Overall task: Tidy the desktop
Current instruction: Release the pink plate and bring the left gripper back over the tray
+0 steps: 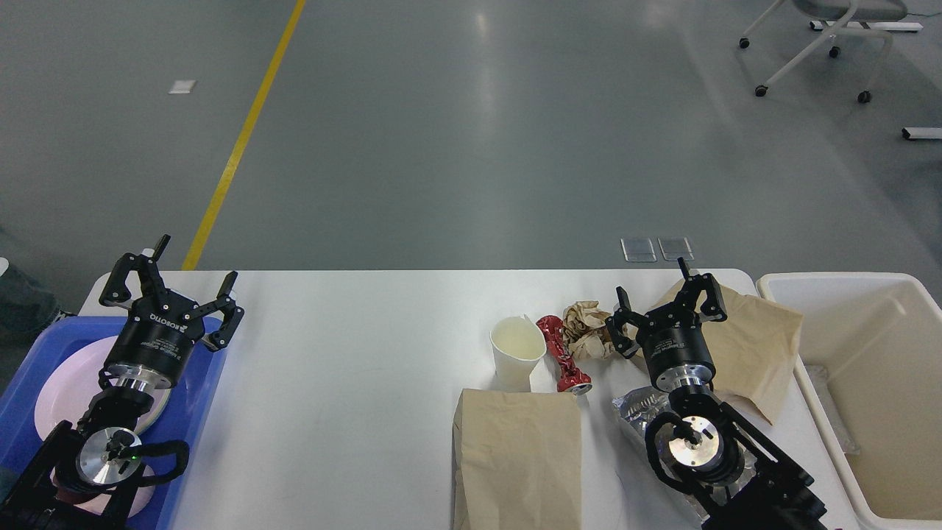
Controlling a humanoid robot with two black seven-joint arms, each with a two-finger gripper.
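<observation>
The white desktop (353, 353) spans the lower view. On its right half lie a white paper cup (516, 358), a crushed red can (561, 355), a crumpled brown paper ball (586, 329), a flat brown paper bag (518, 460), a second brown bag (751, 346) and a silver foil wrapper (639, 412). My right gripper (664, 303) is open and empty, hovering between the paper ball and the second bag. My left gripper (173, 282) is open and empty above the far corner of the blue tray (199, 383).
The blue tray at the left holds a pink plate (62, 390), and a pink cup is mostly hidden by my left arm. A cream plastic bin (883, 383) stands off the table's right end. A wheeled chair (824, 44) is far back right.
</observation>
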